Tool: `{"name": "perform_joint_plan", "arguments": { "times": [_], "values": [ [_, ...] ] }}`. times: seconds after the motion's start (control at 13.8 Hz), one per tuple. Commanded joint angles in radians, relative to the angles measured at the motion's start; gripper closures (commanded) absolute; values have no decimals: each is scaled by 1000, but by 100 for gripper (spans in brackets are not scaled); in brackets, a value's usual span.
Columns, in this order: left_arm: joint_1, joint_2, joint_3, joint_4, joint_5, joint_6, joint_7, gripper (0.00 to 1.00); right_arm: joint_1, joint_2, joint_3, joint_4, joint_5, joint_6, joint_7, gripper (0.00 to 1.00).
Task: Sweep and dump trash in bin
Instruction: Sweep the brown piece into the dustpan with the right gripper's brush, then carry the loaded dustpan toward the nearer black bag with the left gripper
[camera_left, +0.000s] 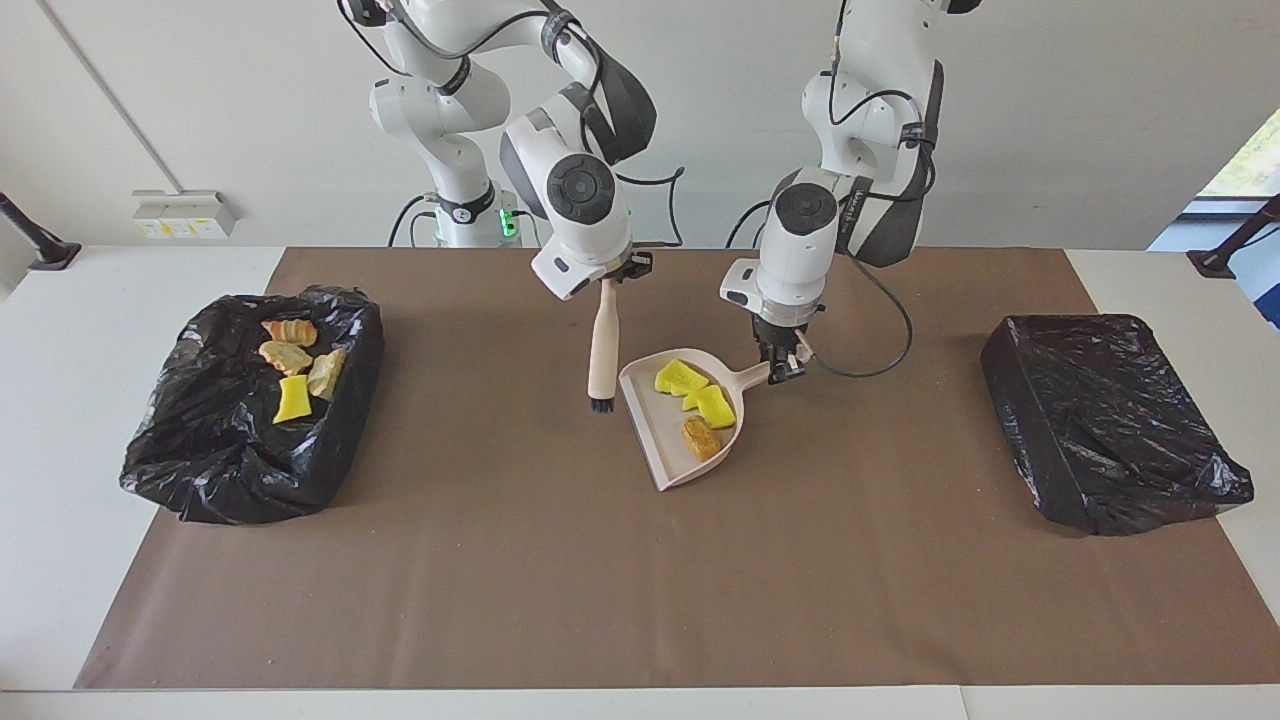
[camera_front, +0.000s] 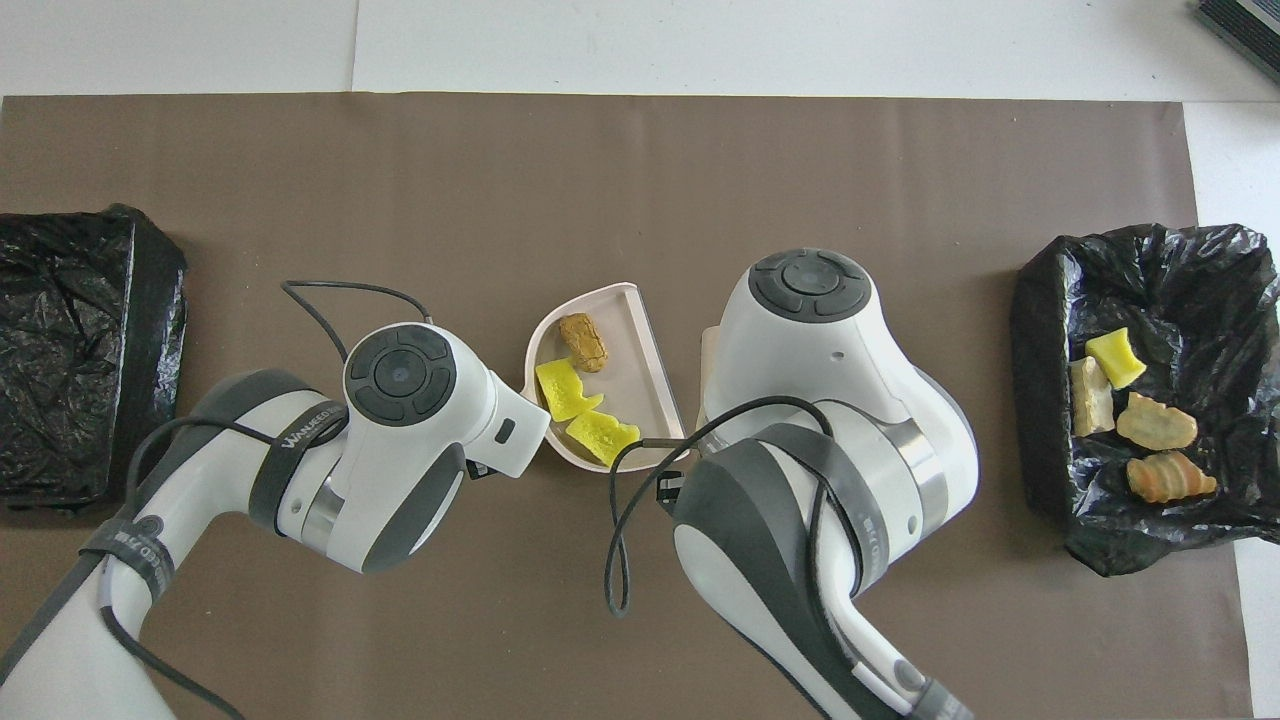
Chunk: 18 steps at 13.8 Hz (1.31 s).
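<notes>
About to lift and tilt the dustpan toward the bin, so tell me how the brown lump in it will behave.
The brown lump is stubby and rounded, so it will probably roll or slide out readily. It lies closest to the dustpan's open lip, so it would likely leave before the two yellow chunks. It looks small and light, so it may bounce on landing.

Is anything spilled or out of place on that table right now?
Nothing stands out. No lumps lie loose on the brown mat: three sit in the dustpan, four in the open bin. The brush hangs clear above the mat.
</notes>
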Motion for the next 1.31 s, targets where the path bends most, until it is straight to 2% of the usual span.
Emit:
{"name": "perform_joint_plan", "arguments": {
  "times": [0.0,0.07,0.29,0.51,0.73,1.09,1.23],
  "values": [
    [32,-22,-2,-18,29,-4,-8,100,48,-198,9,-333,4,245,-11,100],
    [48,-19,-3,-14,50,-5,-5,100,51,-241,10,-407,15,320,-46,100],
    [89,-16,-3,-10,81,3,103,100,69,-241,10,-440,44,340,-54,100],
    [181,-33,-5,-3,81,10,250,100,132,-208,10,-441,99,348,-49,100],
    [287,-49,-3,19,81,6,404,100,169,-129,10,-446,110,388,-61,100],
    [540,-83,-2,86,69,-19,695,100,180,-138,10,-501,110,408,-57,100],
    [658,-86,0,130,61,-42,714,100,180,-138,10,-515,110,444,-48,100]
  ]
}}
